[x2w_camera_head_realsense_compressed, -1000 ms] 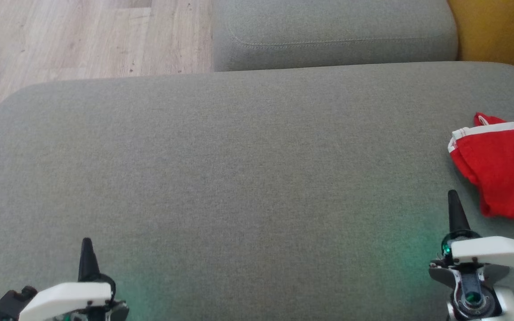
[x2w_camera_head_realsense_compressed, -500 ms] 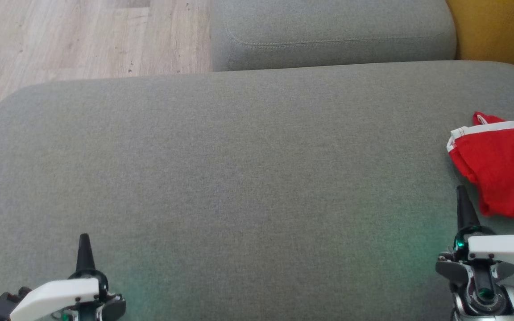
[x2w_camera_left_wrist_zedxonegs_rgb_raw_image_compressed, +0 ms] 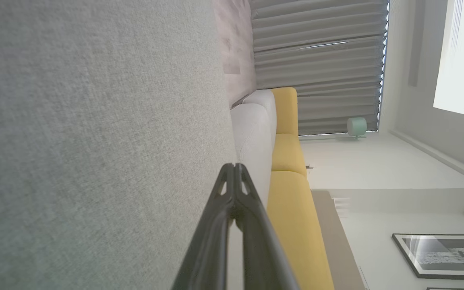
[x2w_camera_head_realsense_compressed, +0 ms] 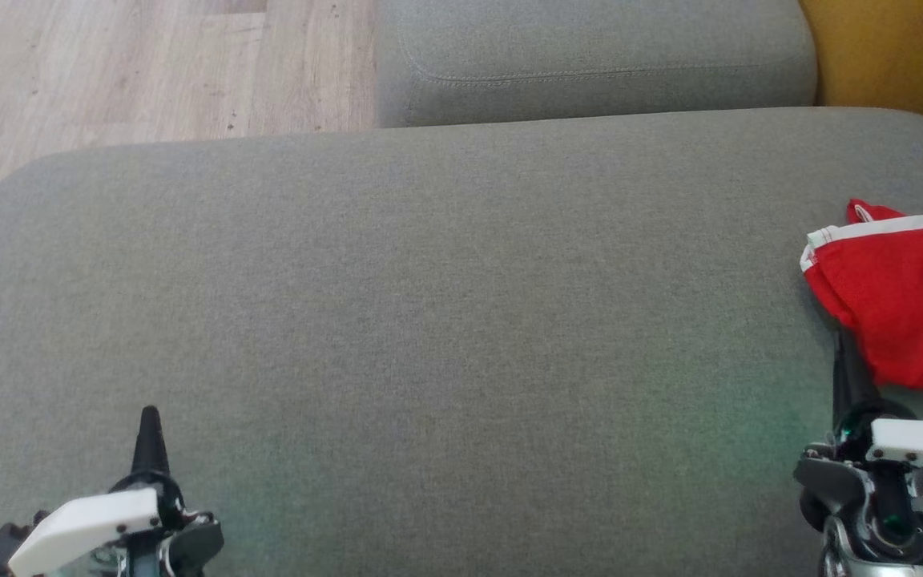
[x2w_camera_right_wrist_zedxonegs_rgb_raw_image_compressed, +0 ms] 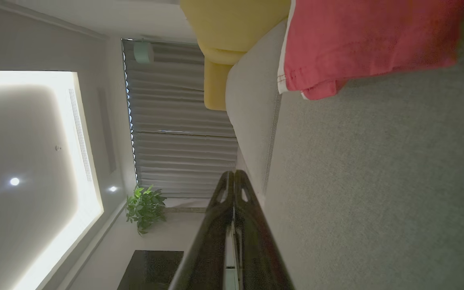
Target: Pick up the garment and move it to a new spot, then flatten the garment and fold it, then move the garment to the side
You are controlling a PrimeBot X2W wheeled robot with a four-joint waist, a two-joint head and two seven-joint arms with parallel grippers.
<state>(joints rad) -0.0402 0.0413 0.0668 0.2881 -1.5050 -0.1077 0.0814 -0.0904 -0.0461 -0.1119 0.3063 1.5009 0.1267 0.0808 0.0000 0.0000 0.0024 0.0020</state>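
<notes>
The garment (x2w_camera_head_realsense_compressed: 902, 304) is a red piece with a white trimmed edge, lying bunched at the far right of the grey sofa seat (x2w_camera_head_realsense_compressed: 429, 320); in the right wrist view the garment (x2w_camera_right_wrist_zedxonegs_rgb_raw_image_compressed: 369, 40) sits at the top right. My right gripper (x2w_camera_head_realsense_compressed: 840, 336) is shut and empty, its tip right beside the garment's lower left edge; in its own view the right gripper (x2w_camera_right_wrist_zedxonegs_rgb_raw_image_compressed: 234, 172) hovers over bare cushion. My left gripper (x2w_camera_head_realsense_compressed: 149, 415) is shut and empty at the lower left, far from the garment; in the left wrist view the left gripper (x2w_camera_left_wrist_zedxonegs_rgb_raw_image_compressed: 235, 166) has both fingers pressed together.
A second grey cushion (x2w_camera_head_realsense_compressed: 590, 64) lies beyond the seat's far edge. Wooden floor (x2w_camera_head_realsense_compressed: 109, 64) shows at the upper left, past the seat's rounded corner. A yellow cushion (x2w_camera_head_realsense_compressed: 894, 48) stands at the upper right.
My right gripper has slid to the right, bringing its tip up to the garment's edge. The left gripper's tip has crept slightly up the view. The garment has not moved.
</notes>
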